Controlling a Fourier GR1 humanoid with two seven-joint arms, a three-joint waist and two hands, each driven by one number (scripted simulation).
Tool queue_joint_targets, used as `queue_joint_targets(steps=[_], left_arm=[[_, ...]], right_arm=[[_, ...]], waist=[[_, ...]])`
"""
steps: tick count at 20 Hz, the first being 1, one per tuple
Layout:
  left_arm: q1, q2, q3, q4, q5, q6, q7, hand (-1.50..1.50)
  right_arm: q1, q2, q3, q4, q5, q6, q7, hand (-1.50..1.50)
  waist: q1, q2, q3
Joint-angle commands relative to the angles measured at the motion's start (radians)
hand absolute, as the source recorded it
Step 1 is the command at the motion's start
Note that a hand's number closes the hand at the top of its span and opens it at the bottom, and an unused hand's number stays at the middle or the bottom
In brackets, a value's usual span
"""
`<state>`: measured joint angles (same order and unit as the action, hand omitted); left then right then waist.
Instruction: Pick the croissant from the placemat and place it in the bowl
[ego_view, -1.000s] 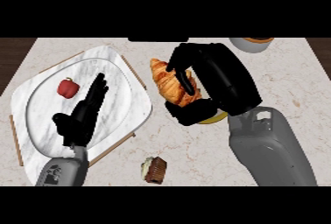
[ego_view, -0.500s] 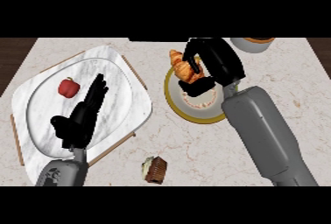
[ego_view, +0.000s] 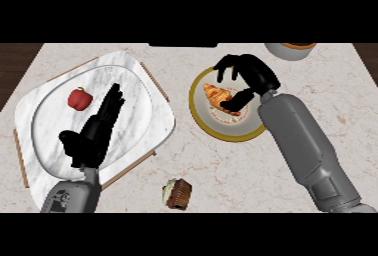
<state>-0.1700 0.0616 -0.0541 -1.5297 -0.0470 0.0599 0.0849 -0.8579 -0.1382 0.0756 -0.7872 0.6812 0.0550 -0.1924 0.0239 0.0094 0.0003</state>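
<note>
My right hand (ego_view: 247, 75) sits in the upper middle of the frame, over the far rim of the bowl (ego_view: 221, 131), its fingers spread and arched, with the thumb reaching down to the croissant (ego_view: 220, 96). The croissant lies inside the bowl, toward its upper left part, so the placing looks done or nearly so. Whether the thumb touches the pastry I cannot tell; nothing seems pinched. My left hand (ego_view: 92, 132) rests open, fingers straight, over the marble plate (ego_view: 151, 117) at the left, out of the way (that plate sits on the placemat (ego_view: 151, 80)). A red bell pepper (ego_view: 77, 98) lies beside its fingertips, and a small cake (ego_view: 177, 193) sits at the lower middle.
</note>
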Motion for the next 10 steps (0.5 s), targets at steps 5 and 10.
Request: queue_joint_targets(steps=[5,10], left_arm=[[-0.015,0.020,0.034,0.049,0.015,-0.023,-0.032,0.00],[-0.003,-0.006,-0.006,-0.064,-0.009,0.013,0.060,0.00]], right_arm=[[-0.066,-0.005,-0.120,0.220,-0.131,0.076,-0.276,-1.50],[-0.095,-0.002,-0.231,0.175,-0.241,0.051,-0.315,-1.50]], waist=[[0.003,0.003,0.000],[-0.003,-0.005,0.001]])
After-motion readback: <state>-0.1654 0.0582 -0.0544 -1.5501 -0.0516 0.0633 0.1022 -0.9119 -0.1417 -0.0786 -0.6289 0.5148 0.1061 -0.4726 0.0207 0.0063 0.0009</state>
